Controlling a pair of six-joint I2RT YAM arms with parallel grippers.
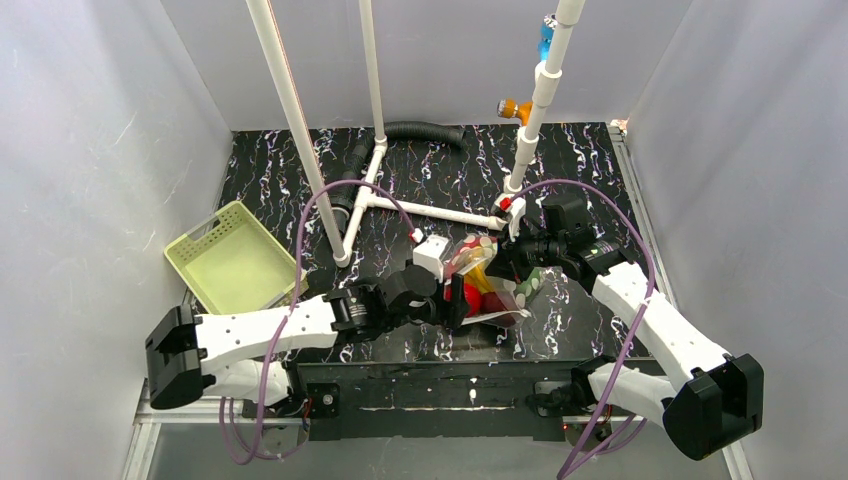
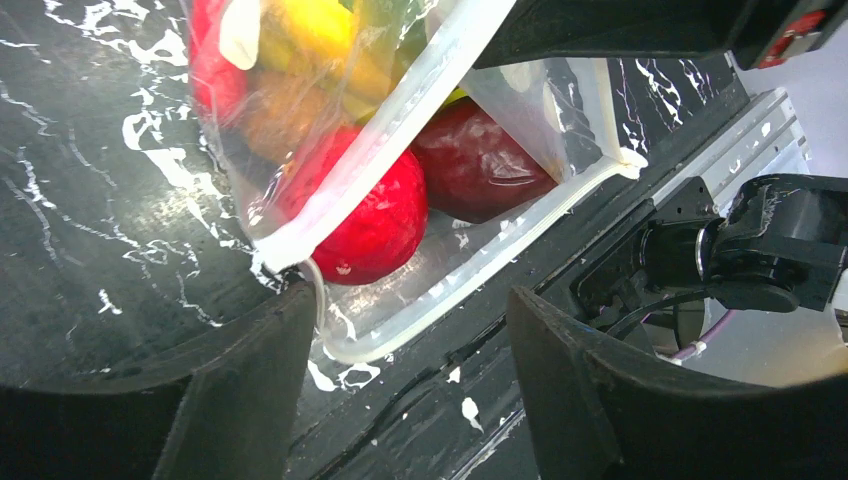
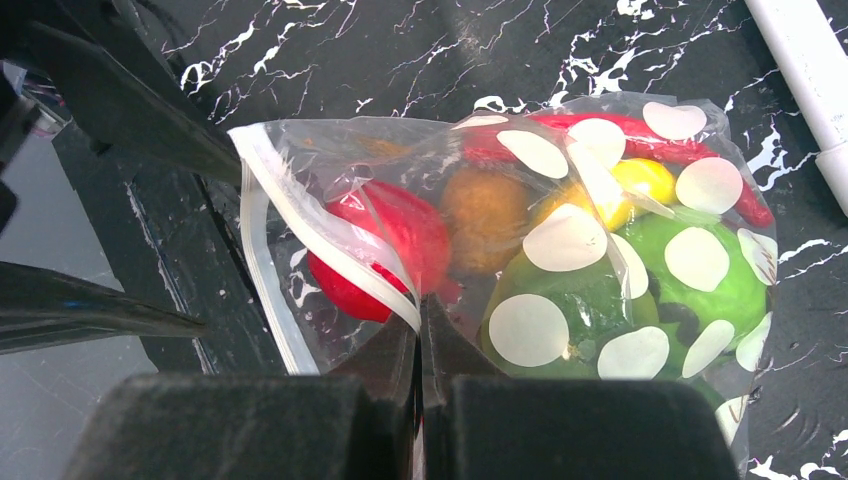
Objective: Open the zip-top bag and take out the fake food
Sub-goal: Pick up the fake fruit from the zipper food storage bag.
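— How do the right gripper's jaws stand?

— Pressed together. The right gripper (image 3: 420, 330) pinches the bag (image 3: 560, 240) by one wall, just under the zip strip, and the film rises straight out of the pinch.

— And the left?

— The left gripper (image 2: 410, 305) has its jaws spread and grips nothing. The bag's mouth gapes right ahead of them. One lip slants up from beside one finger (image 2: 240, 390), and the other lip crosses towards the second finger. The corner where the lips meet sits at the first finger's tip, touching or just shy, I cannot tell.

— Is the food out?

— No, the food (image 1: 485, 300) is all inside. Straight in front of the spread jaws lies a red ball (image 2: 375, 215), with a dark red ball (image 2: 475, 160) just beside it, both at the mouth. Beyond the shut jaws, deeper in, there is a brown ball (image 3: 485, 215), a banana (image 3: 625, 185), a chili (image 3: 640, 135) along the far edge and a green piece (image 3: 650, 285) behind the white dots.

— Does the bag rest on the table?

— It sits between the two pairs of jaws, over the table (image 2: 90, 200). Whether its lower lip touches, I cannot tell.

— Anything else?

— A basket (image 1: 235, 268), well apart from both pairs of jaws, off on the left arm's outer side.
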